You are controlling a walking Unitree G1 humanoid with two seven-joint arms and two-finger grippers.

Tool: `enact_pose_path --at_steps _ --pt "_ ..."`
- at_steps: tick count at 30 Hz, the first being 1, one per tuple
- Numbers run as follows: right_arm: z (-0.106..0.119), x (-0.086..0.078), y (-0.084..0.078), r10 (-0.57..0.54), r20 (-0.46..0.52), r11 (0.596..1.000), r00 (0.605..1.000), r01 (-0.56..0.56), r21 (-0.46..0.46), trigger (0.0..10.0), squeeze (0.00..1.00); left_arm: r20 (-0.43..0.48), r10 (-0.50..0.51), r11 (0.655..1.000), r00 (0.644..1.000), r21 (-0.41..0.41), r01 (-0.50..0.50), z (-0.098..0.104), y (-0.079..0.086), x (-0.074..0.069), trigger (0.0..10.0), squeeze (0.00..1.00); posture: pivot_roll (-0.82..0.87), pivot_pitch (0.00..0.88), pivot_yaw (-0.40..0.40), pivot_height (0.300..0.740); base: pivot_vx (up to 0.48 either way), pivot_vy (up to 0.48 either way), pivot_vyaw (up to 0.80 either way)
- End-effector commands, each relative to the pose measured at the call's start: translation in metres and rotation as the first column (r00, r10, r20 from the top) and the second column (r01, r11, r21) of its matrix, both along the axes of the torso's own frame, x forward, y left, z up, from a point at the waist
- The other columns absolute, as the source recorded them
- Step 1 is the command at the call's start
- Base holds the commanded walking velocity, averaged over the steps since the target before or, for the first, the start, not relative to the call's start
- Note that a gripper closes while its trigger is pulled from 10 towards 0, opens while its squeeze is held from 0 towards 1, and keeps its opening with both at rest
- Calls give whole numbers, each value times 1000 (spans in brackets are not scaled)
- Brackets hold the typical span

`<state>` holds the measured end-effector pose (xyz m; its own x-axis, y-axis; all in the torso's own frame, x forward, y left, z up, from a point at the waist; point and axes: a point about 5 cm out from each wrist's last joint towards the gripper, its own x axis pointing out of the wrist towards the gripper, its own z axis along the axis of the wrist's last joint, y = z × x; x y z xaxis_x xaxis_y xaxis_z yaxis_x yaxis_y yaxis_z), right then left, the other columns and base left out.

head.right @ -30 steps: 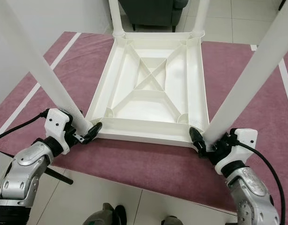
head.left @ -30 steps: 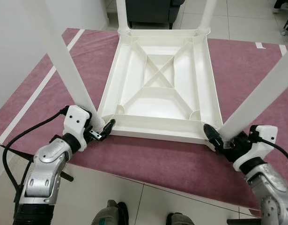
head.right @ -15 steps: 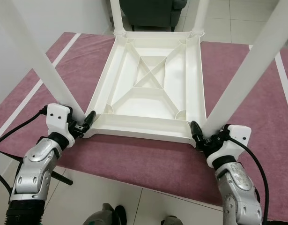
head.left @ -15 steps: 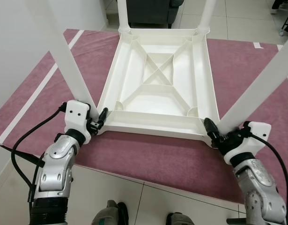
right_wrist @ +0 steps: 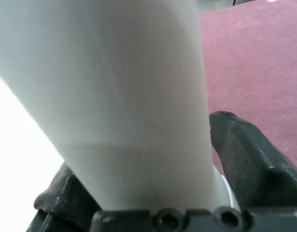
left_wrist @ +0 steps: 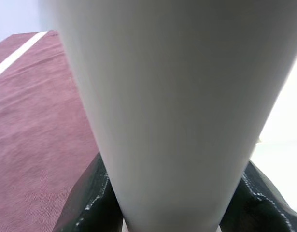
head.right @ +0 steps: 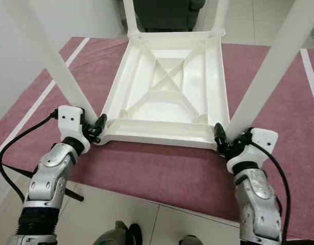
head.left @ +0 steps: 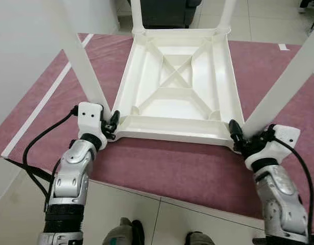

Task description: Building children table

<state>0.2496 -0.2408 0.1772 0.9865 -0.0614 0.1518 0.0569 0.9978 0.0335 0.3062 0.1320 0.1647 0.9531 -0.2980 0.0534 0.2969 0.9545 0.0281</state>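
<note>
Upturned white table (head.left: 179,87) on the maroon rug (head.left: 187,168), both near legs gripped.
At the rug's near edge, the left gripper (head.left: 112,125) clasps the near-left leg (head.left: 88,71) at its base; the right gripper (head.left: 237,139) clasps the near-right leg (head.left: 284,81). A dark armchair (head.left: 162,10) stands beyond the far edge.

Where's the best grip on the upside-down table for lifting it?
Probably low on the two near legs, right at the corner sockets, coming from the near edge. The table lies top-down on the rug, so its legs stick up and its flat rim offers little to pinch. Left gripper clasps the near left leg, right gripper the near right leg.
</note>
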Motion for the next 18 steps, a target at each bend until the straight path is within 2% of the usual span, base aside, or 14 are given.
enact_pose_path --at_steps 1,7,10,14,18 --pt "21 -15 -8 75 57 993 996 -70 -93 0 0 0 -69 996 998 48 69 -2 -13 -1 0 0 -126 110 176 740 0 0 0" --pt "7 -31 -18 114 -37 983 993 -118 -140 0 0 -16 -142 986 990 85 143 -9 -22 -6 0 0 -133 118 179 740 0 0 0" --pt "-12 -48 -26 129 -135 978 982 -149 -147 0 0 -45 -214 969 976 119 218 -20 -28 -14 0 0 -133 118 179 740 0 0 0" --pt "-17 -57 -27 159 -178 972 971 -185 -143 0 0 -64 -276 948 959 146 282 -28 -32 -23 0 0 -135 125 181 740 0 0 0" --pt "-17 -60 -29 167 -189 969 968 -197 -151 0 0 -65 -307 936 949 161 314 -31 -35 -27 0 0 -136 127 179 740 0 0 0"
